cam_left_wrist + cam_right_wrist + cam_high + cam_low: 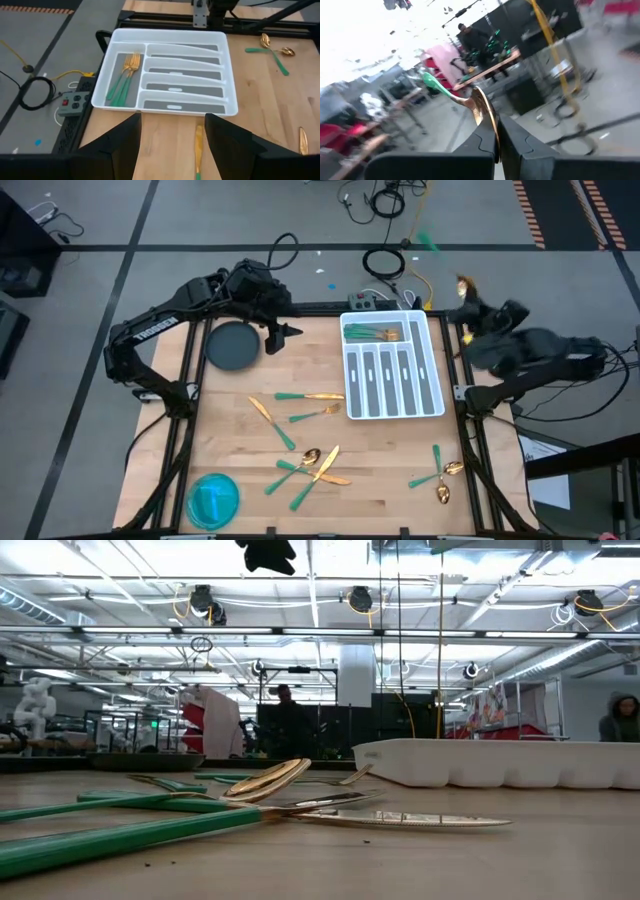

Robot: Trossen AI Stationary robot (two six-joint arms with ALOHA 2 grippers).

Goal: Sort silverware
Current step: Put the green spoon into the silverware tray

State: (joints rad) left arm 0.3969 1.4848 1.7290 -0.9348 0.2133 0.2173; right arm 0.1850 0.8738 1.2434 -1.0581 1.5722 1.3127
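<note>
Right claw (497, 131): pinched on a spoon (481, 106), lifted off the desk beside the tray (438, 365), presumably for carrying to a slot.
Left claw (172, 131): spread, hovering short of the tray, waiting.
Forks (125, 75): already grouped in the end slot.
Silverware (310, 465): scattered unsorted on the desk (240, 440).

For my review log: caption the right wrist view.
Right gripper clamps a gold-headed, teal-handled spoon, raised toward the blurred room.

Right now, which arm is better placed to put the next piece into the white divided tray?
Right: its tool already grips a gold, green-handled utensil beside the white divided tray; the left tool is empty.
</note>
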